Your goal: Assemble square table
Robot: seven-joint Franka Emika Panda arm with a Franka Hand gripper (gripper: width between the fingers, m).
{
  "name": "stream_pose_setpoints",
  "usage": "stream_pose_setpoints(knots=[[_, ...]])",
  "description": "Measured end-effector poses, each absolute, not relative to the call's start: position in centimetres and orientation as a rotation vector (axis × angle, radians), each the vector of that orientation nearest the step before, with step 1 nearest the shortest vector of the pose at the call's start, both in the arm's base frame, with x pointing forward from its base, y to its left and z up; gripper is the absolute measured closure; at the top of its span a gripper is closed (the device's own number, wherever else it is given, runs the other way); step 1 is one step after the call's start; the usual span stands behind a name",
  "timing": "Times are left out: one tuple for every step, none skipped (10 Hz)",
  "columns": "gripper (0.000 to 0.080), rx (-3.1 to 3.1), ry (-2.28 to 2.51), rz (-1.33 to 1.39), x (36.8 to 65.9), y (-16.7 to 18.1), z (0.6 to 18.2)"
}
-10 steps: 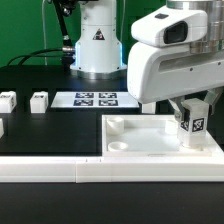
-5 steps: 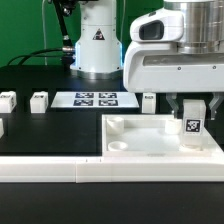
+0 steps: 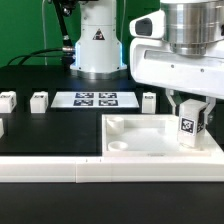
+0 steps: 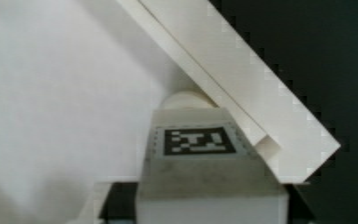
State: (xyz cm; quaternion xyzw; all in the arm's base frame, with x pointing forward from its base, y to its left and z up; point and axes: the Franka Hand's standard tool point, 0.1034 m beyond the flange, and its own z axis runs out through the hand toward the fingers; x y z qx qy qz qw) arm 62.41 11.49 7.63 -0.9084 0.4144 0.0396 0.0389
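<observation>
The square table's white top (image 3: pixel 150 137) lies at the exterior view's front right, rim up, with a round socket (image 3: pixel 119 126) at its near left corner. My gripper (image 3: pixel 190 117) is shut on a white tagged leg (image 3: pixel 188 130) and holds it upright over the top's right part, its lower end at the top's surface. In the wrist view the leg (image 4: pixel 199 140) sits between my dark fingers (image 4: pixel 121 203), tight against the top's raised rim (image 4: pixel 229 70). Three loose legs (image 3: pixel 39 100) (image 3: pixel 7 99) (image 3: pixel 148 99) stand on the black table.
The marker board (image 3: pixel 96 99) lies flat behind the top. A long white border rail (image 3: pixel 55 171) runs along the front edge. The robot's base (image 3: pixel 97 45) stands at the back. Another white part (image 3: pixel 1 127) shows at the exterior view's left edge.
My wrist has turned with the leg still gripped, uncovering the loose leg behind the top. The leg stays at the same height.
</observation>
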Motion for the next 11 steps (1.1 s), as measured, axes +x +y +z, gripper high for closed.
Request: stream_pose_setpoints(knots=[[0.0508, -2.733, 1.386, 0.127, 62.41, 11.49, 7.62], [0.0508, -2.711, 1.431, 0.129, 62.41, 11.5, 7.62], [0.0508, -2.701, 1.451, 0.13, 62.4, 11.52, 7.61], [0.0433, -2.711, 1.43, 0.13, 62.39, 11.57, 7.61], [0.0241, -2.742, 1.363, 0.127, 62.39, 11.58, 7.61], [0.0241, -2.773, 1.293, 0.124, 62.39, 11.66, 7.62], [0.0178, -2.85, 1.122, 0.114, 62.35, 11.78, 7.62], [0.0158, -2.923, 0.92, 0.103, 62.29, 12.0, 7.61], [0.0158, -2.97, 0.743, 0.096, 62.24, 12.22, 7.61], [0.0151, -2.996, 0.61, 0.09, 62.26, 12.21, 7.61], [0.0151, -3.011, 0.526, 0.086, 62.27, 12.15, 7.61]])
